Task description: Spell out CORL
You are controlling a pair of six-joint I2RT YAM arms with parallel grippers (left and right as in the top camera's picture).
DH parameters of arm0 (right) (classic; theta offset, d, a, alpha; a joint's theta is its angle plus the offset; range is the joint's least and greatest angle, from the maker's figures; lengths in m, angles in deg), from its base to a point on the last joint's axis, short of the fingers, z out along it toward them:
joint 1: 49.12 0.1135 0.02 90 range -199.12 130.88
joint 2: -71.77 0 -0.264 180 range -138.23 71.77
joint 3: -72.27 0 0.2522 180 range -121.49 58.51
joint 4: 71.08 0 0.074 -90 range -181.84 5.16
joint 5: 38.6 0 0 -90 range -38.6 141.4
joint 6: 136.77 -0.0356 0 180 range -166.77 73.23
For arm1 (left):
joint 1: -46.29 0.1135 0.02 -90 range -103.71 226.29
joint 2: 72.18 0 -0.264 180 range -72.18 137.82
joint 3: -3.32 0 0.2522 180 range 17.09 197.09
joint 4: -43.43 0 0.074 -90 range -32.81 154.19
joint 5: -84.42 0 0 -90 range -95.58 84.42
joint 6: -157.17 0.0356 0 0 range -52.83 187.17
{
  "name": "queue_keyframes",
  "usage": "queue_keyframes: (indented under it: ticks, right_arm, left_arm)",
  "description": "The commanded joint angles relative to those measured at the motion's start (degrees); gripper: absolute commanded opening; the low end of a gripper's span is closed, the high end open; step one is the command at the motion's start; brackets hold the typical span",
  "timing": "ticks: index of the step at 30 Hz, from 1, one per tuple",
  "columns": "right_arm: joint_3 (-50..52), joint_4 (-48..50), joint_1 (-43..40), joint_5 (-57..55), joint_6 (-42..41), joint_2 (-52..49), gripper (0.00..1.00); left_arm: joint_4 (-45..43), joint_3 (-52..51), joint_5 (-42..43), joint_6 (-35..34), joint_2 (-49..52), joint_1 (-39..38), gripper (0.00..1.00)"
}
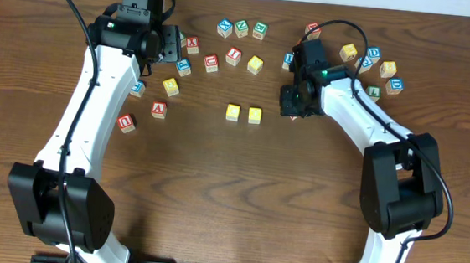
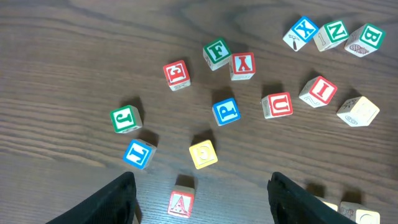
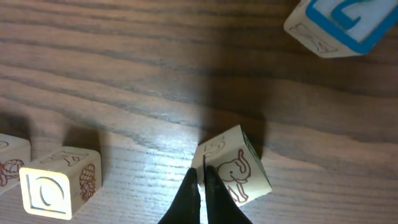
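Two cubes with yellow top faces [image 1: 233, 112] [image 1: 255, 115] sit side by side at mid-table; in the right wrist view the nearer one [image 3: 46, 190] shows an O. My right gripper [image 3: 204, 169] is shut, its tips pressed against the edge of a tilted cube [image 3: 239, 174] with an elephant drawing and a green edge; its letter face is hidden. In the overhead view that cube [image 1: 294, 113] lies under the right gripper [image 1: 294, 103]. A blue-lettered cube, apparently L [image 2: 138, 153], lies left of my open left gripper [image 2: 200, 180], which hovers over a red A cube [image 2: 181, 203].
Loose cubes are scattered on the left: green J [image 2: 126, 119], red E [image 2: 176, 74], green F [image 2: 217, 53], blue P [image 2: 225, 111], a yellow one [image 2: 203, 154], red U [image 2: 277, 105]. Another cluster [image 1: 374, 67] lies at the back right.
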Motion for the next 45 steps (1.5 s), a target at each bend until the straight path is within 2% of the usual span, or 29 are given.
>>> queue_keyframes:
  ticks: [1,8,19,27,35,40,45]
  right_arm:
    - [3.2,0.5,0.4,0.3,0.5,-0.9,0.01]
    - [4.9,0.0,2.3,0.2,4.0,-0.9,0.02]
    - [4.9,-0.8,3.6,0.1,4.6,-0.9,0.01]
    - [0.0,-3.0,3.5,3.1,4.6,2.4,0.01]
    - [-2.4,-3.6,-2.2,-0.3,1.0,6.9,0.03]
    - [-2.4,-4.0,-6.8,1.7,0.7,3.4,0.02]
    - [-2.3,-5.2,-8.0,3.3,0.9,-0.3,0.01]
  left_arm:
    - [0.0,0.0,-0.1,0.3,0.8,-0.1,0.67]
    - [0.0,0.0,-0.1,0.3,0.8,-0.1,0.67]
    - [0.0,0.0,-0.1,0.3,0.8,-0.1,0.67]
    - [0.0,0.0,-0.1,0.3,0.8,-0.1,0.67]
    - [0.0,0.0,-0.1,0.3,0.8,-0.1,0.67]
    - [0.0,0.0,-0.1,0.3,0.8,-0.1,0.67]
    - [0.0,0.0,-0.1,0.3,0.8,-0.1,0.67]
